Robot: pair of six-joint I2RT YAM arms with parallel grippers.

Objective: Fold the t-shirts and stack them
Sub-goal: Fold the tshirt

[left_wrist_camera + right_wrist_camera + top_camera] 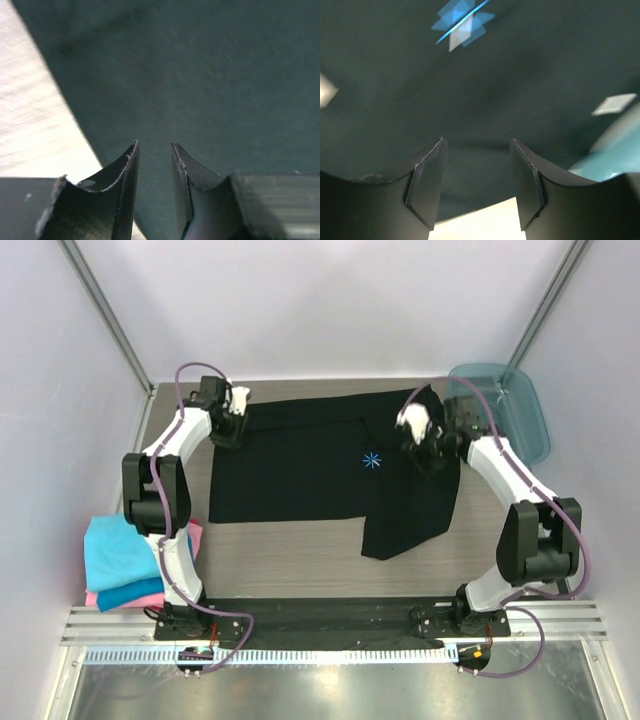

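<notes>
Both jaws apart, black t-shirt [300,460] beneath.

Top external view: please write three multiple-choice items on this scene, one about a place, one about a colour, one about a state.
1. Where is the folded stack?
A) on a tray
B) at the near left of the table
C) against the far wall

2. What colour is the mark on the black t-shirt?
A) red
B) light blue
C) yellow

3. How is the black t-shirt?
A) spread flat on the table
B) rolled into a ball
C) laid on the folded stack

Answers: 1 B, the pile lies at the near left edge; 2 B, the starburst shows light blue; 3 A, it lies flat across the table's middle.
</notes>
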